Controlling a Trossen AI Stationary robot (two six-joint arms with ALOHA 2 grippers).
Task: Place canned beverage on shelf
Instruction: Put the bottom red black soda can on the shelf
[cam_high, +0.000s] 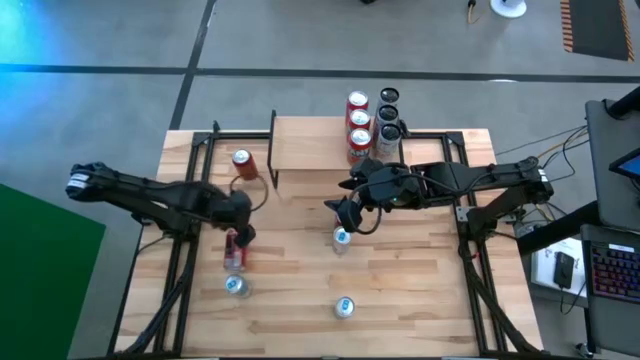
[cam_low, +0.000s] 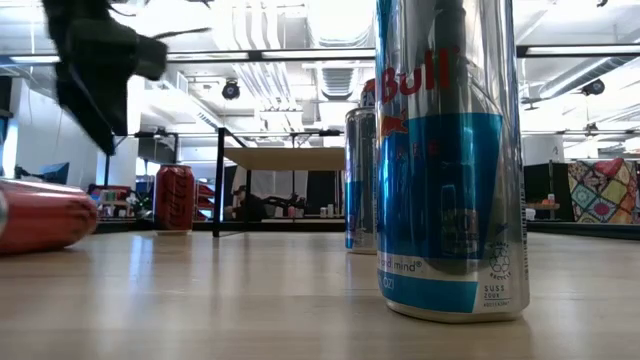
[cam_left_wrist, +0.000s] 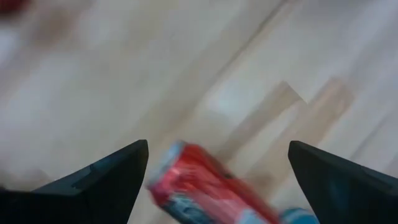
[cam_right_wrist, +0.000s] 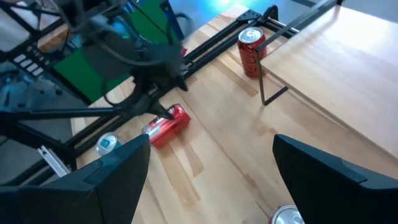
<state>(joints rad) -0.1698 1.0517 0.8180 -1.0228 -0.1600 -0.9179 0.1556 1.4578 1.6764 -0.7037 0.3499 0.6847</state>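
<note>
A red can (cam_high: 234, 252) lies on its side on the slatted tabletop, left of centre. My left gripper (cam_high: 240, 236) hangs just above it, open and pointing steeply down. In the left wrist view the can (cam_left_wrist: 199, 186) shows between and beyond the two fingers, untouched. In the low view this gripper (cam_low: 95, 60) stands clear above the lying can (cam_low: 40, 215). My right gripper (cam_high: 345, 215) is open and held high over a standing blue can (cam_high: 342, 238). The shelf (cam_high: 310, 145) stands at the far edge with several cans (cam_high: 372, 120) on its right end.
A red can (cam_high: 241, 162) stands on the table left of the shelf. Two more blue cans (cam_high: 237, 286) (cam_high: 344, 307) stand near the front edge; the right one fills the low view (cam_low: 450, 160). Black frame rails (cam_high: 190, 180) run along both table sides.
</note>
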